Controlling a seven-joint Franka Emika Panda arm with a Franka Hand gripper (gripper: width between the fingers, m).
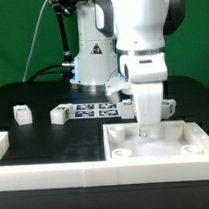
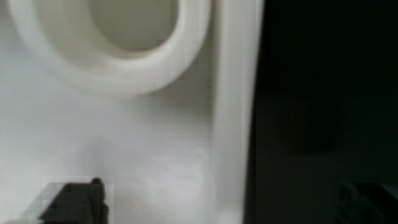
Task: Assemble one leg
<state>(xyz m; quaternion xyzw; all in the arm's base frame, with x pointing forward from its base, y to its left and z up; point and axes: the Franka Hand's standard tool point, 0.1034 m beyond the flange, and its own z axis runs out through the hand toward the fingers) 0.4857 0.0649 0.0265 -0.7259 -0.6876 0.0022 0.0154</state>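
The large flat white square piece (image 1: 160, 149) with raised rim and round corner sockets lies at the front on the exterior view's right. My gripper (image 1: 146, 132) hangs straight down over its far rim. In the wrist view my gripper (image 2: 219, 205) is open. One dark fingertip (image 2: 75, 203) is over the white piece (image 2: 107, 130) near a round socket (image 2: 125, 40). The other fingertip (image 2: 365, 200) is over the black table beyond the rim (image 2: 231, 120). Nothing is held. Small white legs with tags lie on the table at the exterior view's left (image 1: 23, 113), beside it (image 1: 59, 114) and behind the arm (image 1: 171, 108).
The marker board (image 1: 93, 110) lies flat at mid table in front of the robot base (image 1: 89, 53). A long white bar (image 1: 47, 173) runs along the front left, with a short white block (image 1: 0, 147) at its end. The table is black.
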